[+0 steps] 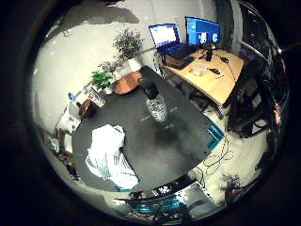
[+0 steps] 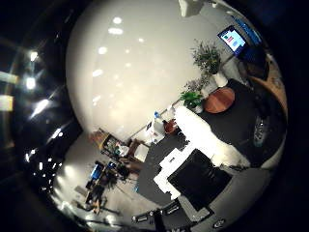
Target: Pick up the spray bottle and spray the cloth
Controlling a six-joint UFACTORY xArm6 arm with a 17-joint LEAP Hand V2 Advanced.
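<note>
Spray bottle [image 1: 155,104] stands upright near the centre of the dark tabletop [image 1: 183,141], black trigger head up, clear body below; sits mid-frame in the little-finger view, nothing touching it. Cloth [image 1: 109,155], white w/ stripes, lies crumpled lower left of that frame, on the same tabletop & well apart from the bottle. Probably laid out that way so the bottle can be grabbed w/o snagging fabric, then aimed across at the cloth.

Hand [image 2: 205,140] shows in the thumb-side view as a white finger reaching in from the centre-right, w/ a black block below it. It holds nothing; whether the fingers are straight or curled, can't tell from this.

Both things look small, so palm is prob. high above the tabletop: pick-up not yet begun.

Round wooden board [image 1: 127,83] & potted plants [image 1: 128,47] at the far edge, upper-centre of frame; desk [image 1: 211,75] w/ laptop off to the upper right. All clear of the working area.
</note>
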